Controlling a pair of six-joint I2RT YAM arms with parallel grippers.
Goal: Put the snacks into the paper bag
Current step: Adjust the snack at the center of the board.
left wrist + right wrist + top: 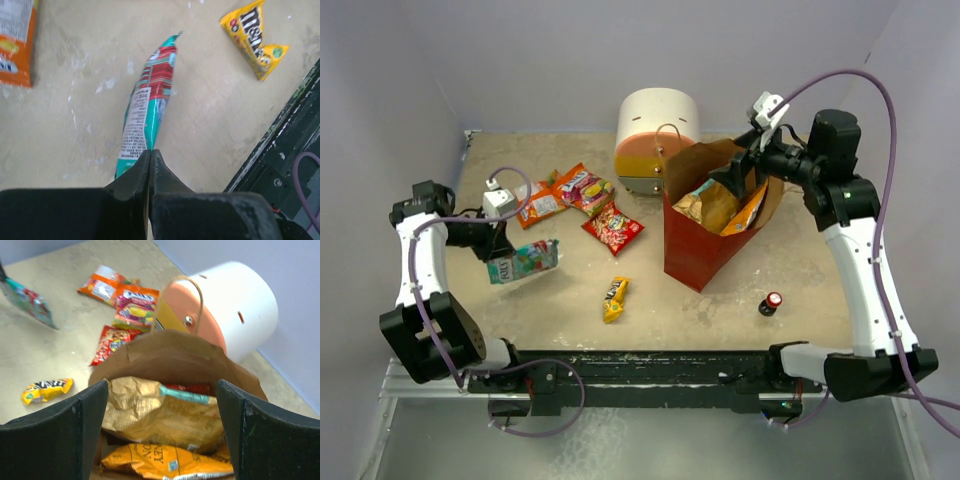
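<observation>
At left of frame we see left gripper (150,152) pinched shut on end of teal packet (147,107). Upper right: right gripper (740,178) spread wide, gripping nothing, over mouth of paper bag (692,250). Inside bag we note tan chip bag (160,410), orange chip bag (165,460). Yellow packet (614,298) and red packet (613,228) lie loose on table (740,305), left of bag
</observation>
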